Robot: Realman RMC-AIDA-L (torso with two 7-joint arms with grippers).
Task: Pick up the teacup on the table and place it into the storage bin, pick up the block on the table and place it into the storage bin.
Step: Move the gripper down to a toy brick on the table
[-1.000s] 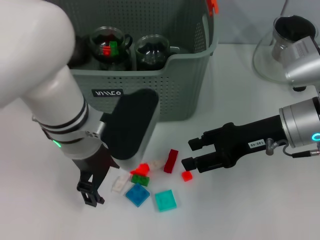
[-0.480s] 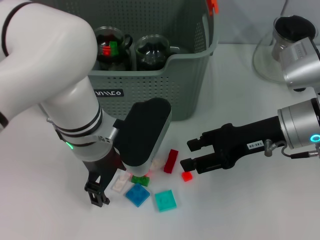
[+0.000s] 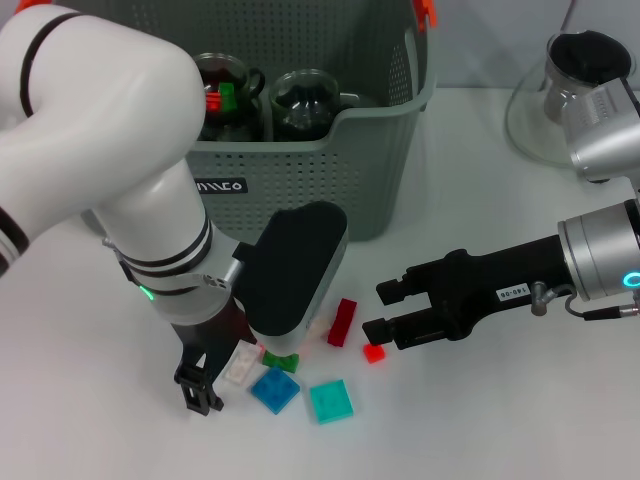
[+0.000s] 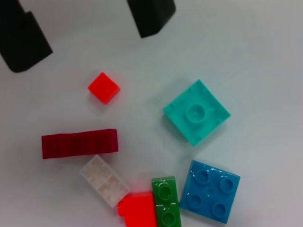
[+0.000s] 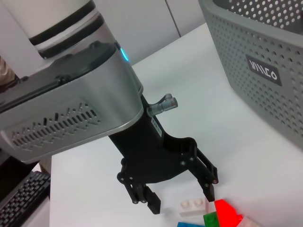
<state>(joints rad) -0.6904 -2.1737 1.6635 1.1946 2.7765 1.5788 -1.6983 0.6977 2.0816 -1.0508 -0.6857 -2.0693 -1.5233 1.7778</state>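
Observation:
Two glass teacups (image 3: 225, 95) (image 3: 305, 100) stand inside the grey-green storage bin (image 3: 330, 190); one holds small red and green pieces. Loose blocks lie on the table before the bin: dark red bar (image 3: 342, 322) (image 4: 79, 143), small red cube (image 3: 375, 352) (image 4: 103, 87), teal (image 3: 330, 400) (image 4: 196, 112), blue (image 3: 274, 390) (image 4: 210, 191), green (image 3: 282, 362) (image 4: 165, 203), white (image 3: 240, 365) (image 5: 194, 205). My left gripper (image 3: 222, 372) (image 5: 182, 198) hangs open low just left of the white block. My right gripper (image 3: 380, 310) (image 4: 87, 28) is open beside the small red cube.
A glass teapot (image 3: 575, 90) with a black top stands at the back right, partly behind my right arm. The bin's front wall rises just behind the block pile. Bare white table lies left of and in front of the blocks.
My left arm has swung right and down over the block pile, and its wrist now hides the bright red block in the head view. The right arm has not moved.

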